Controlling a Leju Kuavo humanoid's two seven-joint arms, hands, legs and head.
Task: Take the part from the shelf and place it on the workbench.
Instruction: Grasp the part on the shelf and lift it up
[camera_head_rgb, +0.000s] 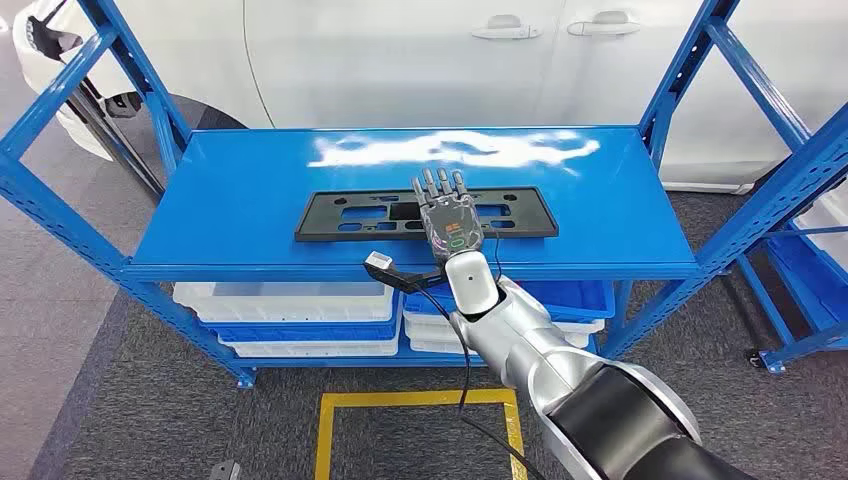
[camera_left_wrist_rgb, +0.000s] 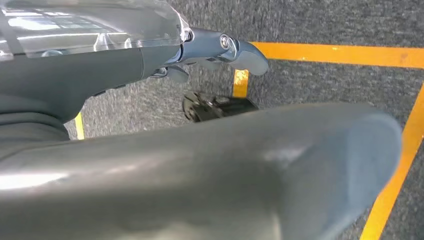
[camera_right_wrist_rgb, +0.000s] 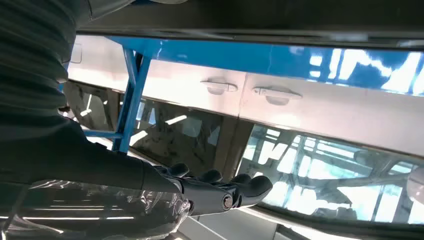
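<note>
right hand (camera_head_rgb: 447, 212) hovering flat over the black plate (camera_head_rgb: 340, 215) on the blue shelf (camera_head_rgb: 230, 190), fingers (camera_head_rgb: 440, 183) stretched out straight, gripping nothing; left hand (camera_left_wrist_rgb: 220, 50) hanging empty

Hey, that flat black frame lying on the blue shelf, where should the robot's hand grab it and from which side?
Probably the near long edge of the black frame, approached from the shelf's open front. It lies flat and thin, so fingers likely need to hook that edge or a cutout. The right hand hovers above its middle, fingers extended.
</note>
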